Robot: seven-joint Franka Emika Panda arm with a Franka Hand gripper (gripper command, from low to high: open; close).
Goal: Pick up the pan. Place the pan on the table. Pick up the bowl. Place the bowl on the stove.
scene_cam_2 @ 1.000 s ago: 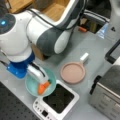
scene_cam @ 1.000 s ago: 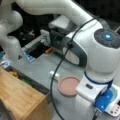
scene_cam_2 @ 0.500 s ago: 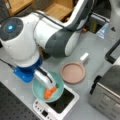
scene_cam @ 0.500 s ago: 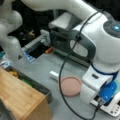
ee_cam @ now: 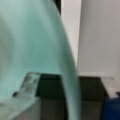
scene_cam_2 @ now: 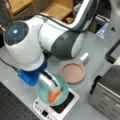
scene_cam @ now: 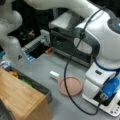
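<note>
The pink pan (scene_cam_2: pixel 73 72) lay flat on the grey table (scene_cam_2: pixel 15 72), w/ its white handle toward a front view's top right, so that step looked done. The gripper (scene_cam_2: pixel 55 90) reached into the teal bowl (scene_cam_2: pixel 43 93), fingers closed on its rim next to the orange item (scene_cam_2: pixel 53 96). The bowl sat over the stove (scene_cam_2: pixel 63 105); can't tell if resting or just above. In the wrist view the bowl wall (ee_cam: pixel 32 45) filled the left side.

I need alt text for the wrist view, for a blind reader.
The teal bowl fills the left of the view, its rim held by the tool. Behind it lie the stove and the grey table.
</note>
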